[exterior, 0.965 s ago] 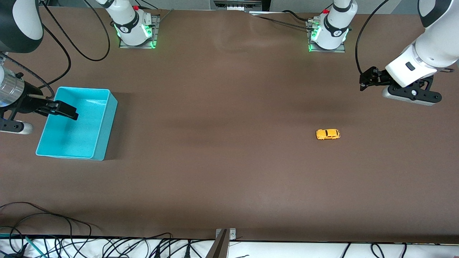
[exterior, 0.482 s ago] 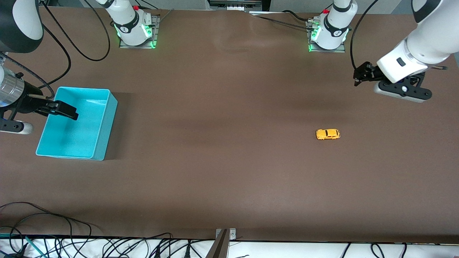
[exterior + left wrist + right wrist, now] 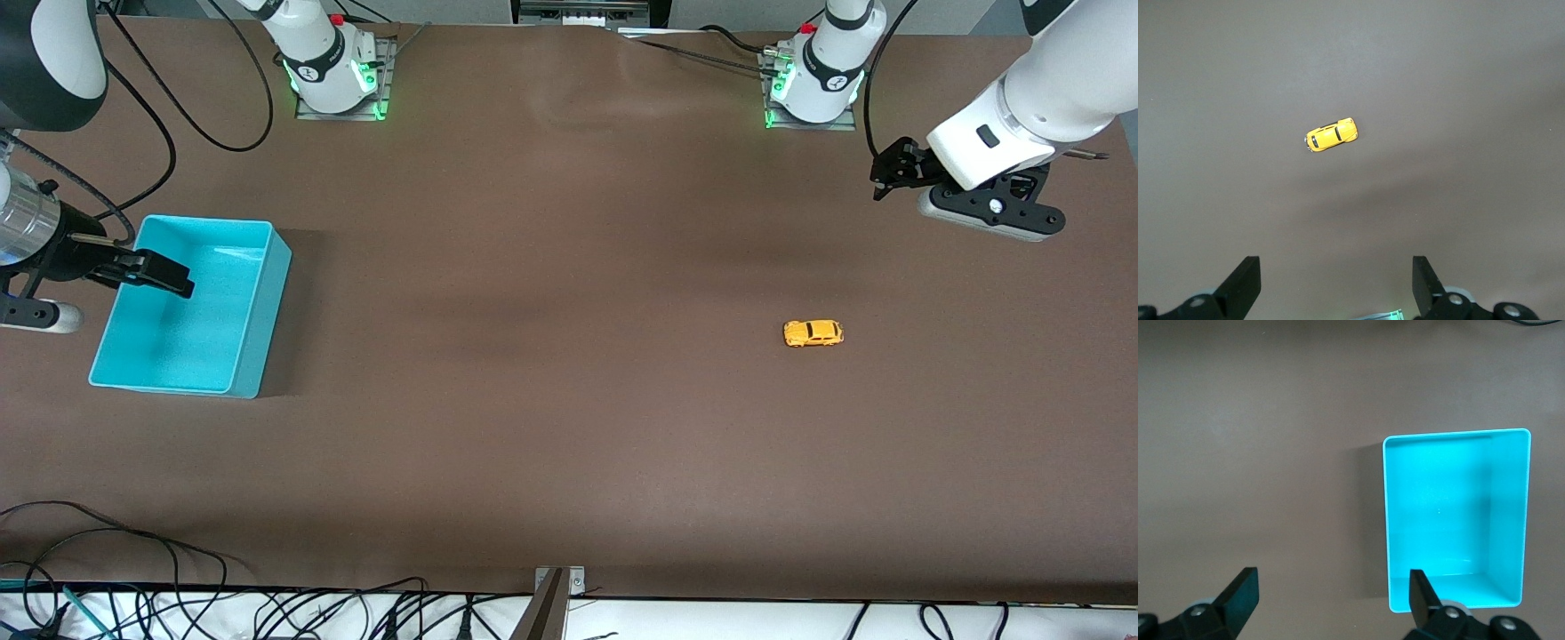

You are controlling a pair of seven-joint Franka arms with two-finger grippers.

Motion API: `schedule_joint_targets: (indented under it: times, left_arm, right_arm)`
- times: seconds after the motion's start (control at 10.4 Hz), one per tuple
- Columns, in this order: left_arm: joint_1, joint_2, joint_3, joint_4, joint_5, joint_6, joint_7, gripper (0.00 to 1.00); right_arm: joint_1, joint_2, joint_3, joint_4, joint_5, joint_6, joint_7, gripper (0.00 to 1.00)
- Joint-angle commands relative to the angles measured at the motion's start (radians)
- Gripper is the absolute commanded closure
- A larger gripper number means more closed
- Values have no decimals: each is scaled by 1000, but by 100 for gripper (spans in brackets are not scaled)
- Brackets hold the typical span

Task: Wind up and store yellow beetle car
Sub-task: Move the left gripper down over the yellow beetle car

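Note:
The yellow beetle car [image 3: 813, 333] stands on its wheels on the brown table toward the left arm's end; in the left wrist view the car [image 3: 1331, 135] lies well clear of the fingers. My left gripper [image 3: 892, 167] hangs open and empty over bare table, between the car and the left arm's base; its jaws stand wide in the left wrist view [image 3: 1336, 283]. The teal bin [image 3: 258, 320] sits empty at the right arm's end. My right gripper [image 3: 164, 273] waits open over the bin's outer edge, and in the right wrist view [image 3: 1331, 593] one finger overlaps the bin [image 3: 1386, 520].
Both arm bases [image 3: 336, 80] [image 3: 813, 89] stand along the table edge farthest from the front camera. Loose cables [image 3: 267, 613] lie off the table's nearest edge. A wide stretch of brown table [image 3: 533, 338] separates the bin from the car.
The left arm has swung its gripper away from the car, toward its own base. The right arm, the bin and the car have not moved.

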Motion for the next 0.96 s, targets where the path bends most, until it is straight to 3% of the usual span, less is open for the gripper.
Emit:
schedule_joint_targets:
  times: [0.0, 0.87]
  left_arm:
    - [8, 0, 1, 17, -22, -19, 5, 0]
    - [-1, 41, 1, 18, -12, -7, 50, 0]
  right_arm:
    - [-3, -4, -2, 2, 18, -7, -3, 0]
    - [-5, -4, -2, 2, 18, -3, -3, 0]
